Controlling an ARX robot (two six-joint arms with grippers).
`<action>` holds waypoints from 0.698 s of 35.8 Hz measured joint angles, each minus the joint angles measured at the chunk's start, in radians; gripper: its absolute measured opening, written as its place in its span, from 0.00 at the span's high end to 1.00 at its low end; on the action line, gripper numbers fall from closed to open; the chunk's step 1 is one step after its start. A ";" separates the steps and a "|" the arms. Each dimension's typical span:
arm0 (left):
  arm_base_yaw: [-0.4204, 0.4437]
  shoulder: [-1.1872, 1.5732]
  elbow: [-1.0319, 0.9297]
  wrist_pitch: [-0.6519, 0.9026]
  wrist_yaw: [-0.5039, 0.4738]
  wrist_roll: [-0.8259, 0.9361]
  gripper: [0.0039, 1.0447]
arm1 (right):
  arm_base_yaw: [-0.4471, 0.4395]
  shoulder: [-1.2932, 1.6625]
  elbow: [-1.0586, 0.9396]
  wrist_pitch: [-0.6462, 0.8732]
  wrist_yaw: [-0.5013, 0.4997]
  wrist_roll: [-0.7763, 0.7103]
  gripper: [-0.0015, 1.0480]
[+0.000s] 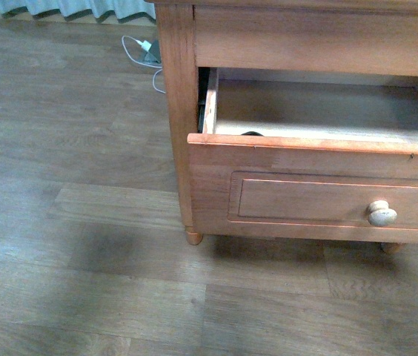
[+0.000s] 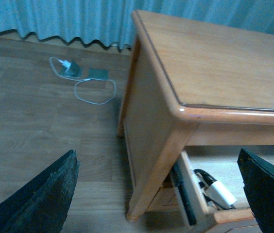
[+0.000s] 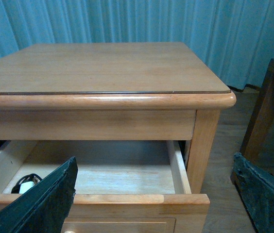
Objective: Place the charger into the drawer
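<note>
The drawer [image 1: 305, 200] of the orange-brown nightstand stands pulled out, its pale round knob [image 1: 382, 213] facing me. The charger [image 1: 252, 133] lies inside at the front left corner; only a black rounded top shows over the front rim. From the left wrist it is a white block with a black cord [image 2: 220, 194] behind the drawer rim [image 2: 229, 216]. From the right wrist the charger [image 3: 25, 185] sits low inside the drawer [image 3: 127, 199]. My left gripper [image 2: 156, 194] hangs open above the nightstand's left corner, and my right gripper [image 3: 154, 199] is open above the drawer front. Both are empty.
A white plug with a white cable [image 1: 146, 50] lies on the wood floor by the curtain, beside a flat grey item [image 2: 98, 74]. The nightstand top [image 3: 103, 68] is bare. A dark wooden piece of furniture [image 3: 273, 97] stands to the nightstand's right.
</note>
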 joint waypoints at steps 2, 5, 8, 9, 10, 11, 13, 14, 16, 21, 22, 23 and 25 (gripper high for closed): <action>0.018 -0.044 -0.037 -0.023 0.003 -0.025 0.06 | 0.000 0.000 0.000 0.000 0.000 0.000 0.09; 0.028 -0.067 -0.059 -0.029 0.002 -0.048 0.06 | 0.000 0.000 0.000 0.000 0.000 0.000 0.09; 0.029 -0.068 -0.059 -0.029 0.003 -0.058 0.06 | 0.000 0.000 0.000 0.000 0.000 0.000 0.09; 0.027 -0.066 -0.063 -0.020 -0.014 -0.052 0.07 | 0.000 0.000 0.000 0.000 0.000 0.000 0.09; 0.021 -0.066 -0.075 0.016 -0.055 -0.027 0.10 | 0.000 0.000 0.000 0.000 0.000 0.000 0.09; 0.020 -0.068 -0.092 0.062 -0.088 -0.009 0.13 | 0.000 0.000 0.000 0.000 0.000 0.000 0.09; 0.023 -0.078 -0.128 0.138 -0.148 0.042 0.20 | 0.000 0.000 0.000 0.000 0.000 0.000 0.09; 0.032 -0.091 -0.153 0.174 -0.159 0.080 0.25 | 0.000 0.000 0.000 0.000 0.000 0.000 0.09; 0.047 -0.113 -0.180 0.190 -0.158 0.108 0.32 | 0.000 0.000 0.000 0.000 0.000 0.000 0.09; 0.097 -0.188 -0.259 0.194 -0.120 0.153 0.56 | 0.000 0.000 0.000 0.000 0.000 0.000 0.09; 0.108 -0.207 -0.277 0.193 -0.103 0.158 0.63 | 0.000 0.000 0.000 0.000 0.000 0.000 0.09; 0.116 -0.223 -0.289 0.190 -0.095 0.161 0.68 | 0.000 0.000 0.000 0.000 0.000 0.000 0.09; 0.135 -0.258 -0.314 0.181 -0.078 0.165 0.80 | 0.000 0.000 0.000 0.000 0.000 0.000 0.09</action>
